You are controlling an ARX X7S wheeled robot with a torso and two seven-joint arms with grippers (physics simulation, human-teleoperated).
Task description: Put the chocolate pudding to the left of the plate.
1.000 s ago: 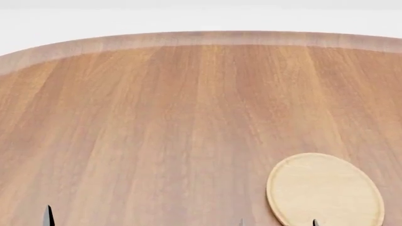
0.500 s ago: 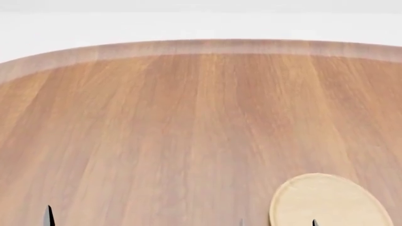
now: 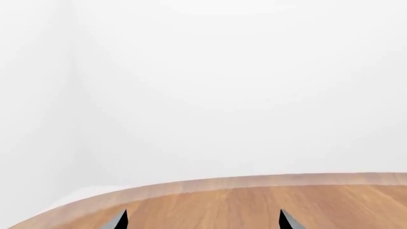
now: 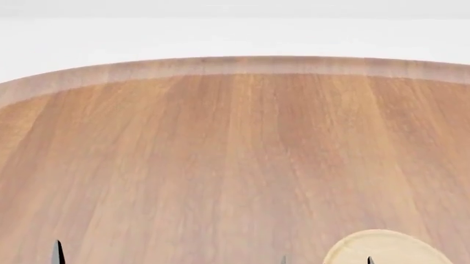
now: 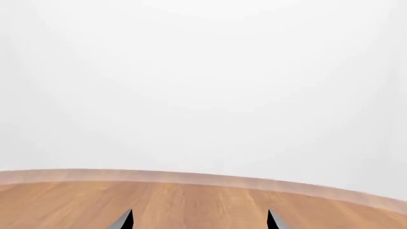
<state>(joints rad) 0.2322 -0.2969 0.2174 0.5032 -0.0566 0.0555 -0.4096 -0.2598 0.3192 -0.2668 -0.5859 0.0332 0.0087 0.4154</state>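
Observation:
The chocolate pudding is out of view in all three views. Only the far part of the plate [image 4: 386,247], a pale wooden disc with a low rim, shows at the bottom right of the head view. My right gripper [image 4: 326,260] shows as two dark tips at the bottom edge, one over the plate's far part. In the right wrist view this gripper [image 5: 199,222] is open with only bare table between its tips. My left gripper [image 3: 202,222] is open too, over bare wood. One of its fingertips [image 4: 57,254] shows at the head view's bottom left.
The round wooden table [image 4: 220,165] fills the head view, with its curved far edge [image 4: 235,65] against a white background. Both wrist views look across the table [image 3: 254,205] to that edge and a white wall beyond.
The head view has shifted so the plate slid down to the bottom edge and the table's far rim sits lower in frame. The gripper tips stay where they were.

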